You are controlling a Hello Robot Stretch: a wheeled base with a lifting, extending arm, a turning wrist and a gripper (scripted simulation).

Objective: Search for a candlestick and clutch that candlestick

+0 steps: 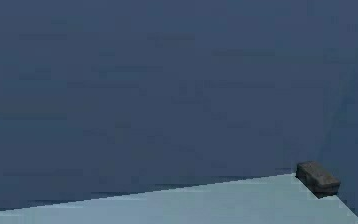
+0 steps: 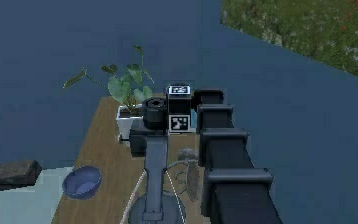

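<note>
The long grey thing over the wooden table (image 2: 102, 150) is my own gripper. My wrist (image 2: 150, 128) shows as a dark body left of the two white marker squares, at the end of the dark arm bar, right above that grey thing. The gripper's far end lies against the tabletop, so I cannot tell whether it holds anything.
A leafy plant in a white pot (image 2: 127, 112) stands just behind the wrist. A blue bowl (image 2: 82, 182) sits at the table's left edge. A dark box (image 1: 317, 178) (image 2: 15, 173) lies on the pale floor by the dark blue wall (image 1: 167, 90).
</note>
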